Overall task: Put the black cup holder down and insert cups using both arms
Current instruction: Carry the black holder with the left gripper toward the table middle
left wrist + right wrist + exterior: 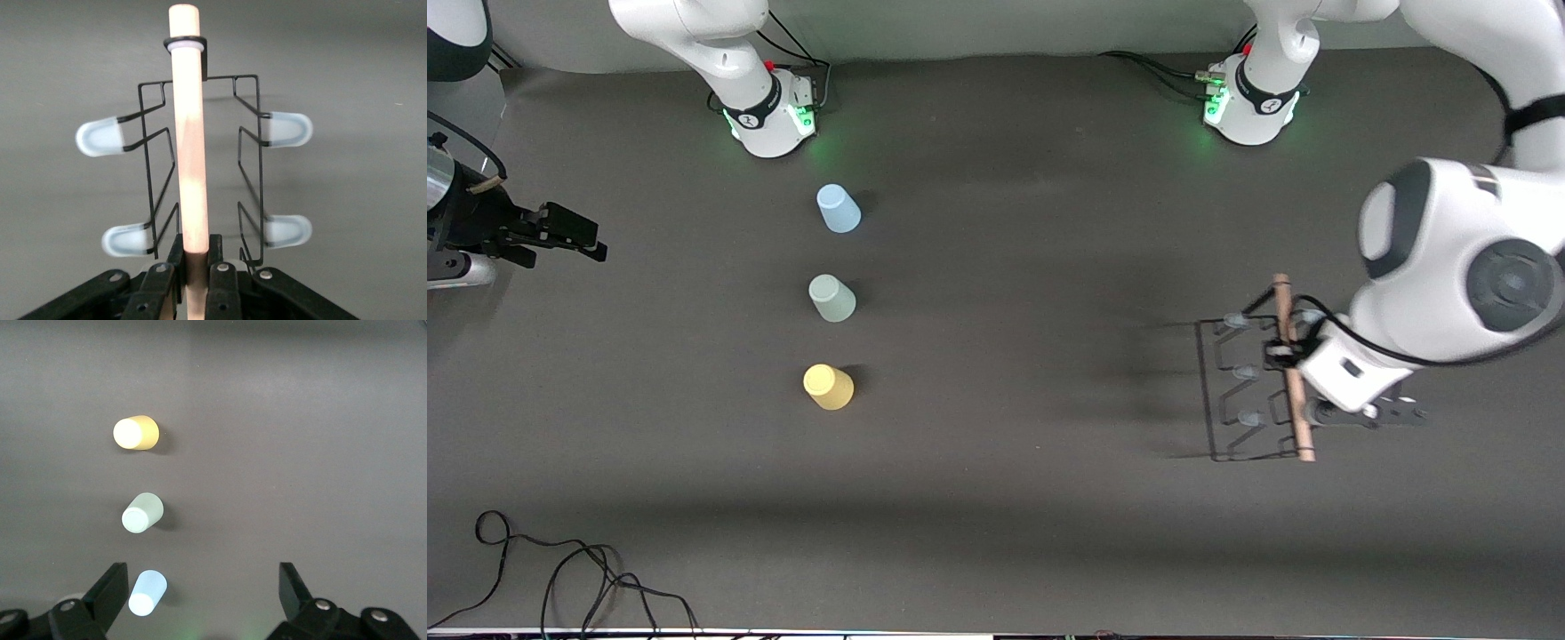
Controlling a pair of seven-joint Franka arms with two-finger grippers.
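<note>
The black cup holder [1249, 391] is hanging in the air toward the left arm's end of the table, and everything else is best placed from it. Its light wooden rod [189, 133] is running along the top of the wire frame, with pale translucent pegs [100, 137] sticking out to both sides. The left gripper [1303, 391] is carrying the holder, its fingers [223, 283] pinching the rod near one end. The holder's base is hanging well clear of the table.

Well apart from the holder, toward the right arm's end, three cups are standing upside down in a row: the light blue cup [838, 209] farthest from the front camera, the grey-green cup [832, 298] in the middle, the yellow cup [828, 387] nearest.

The right gripper [560, 236] is waiting farther still from the holder than the cups, at the table's edge, its fingers [110, 590] spread wide and holding nothing.
</note>
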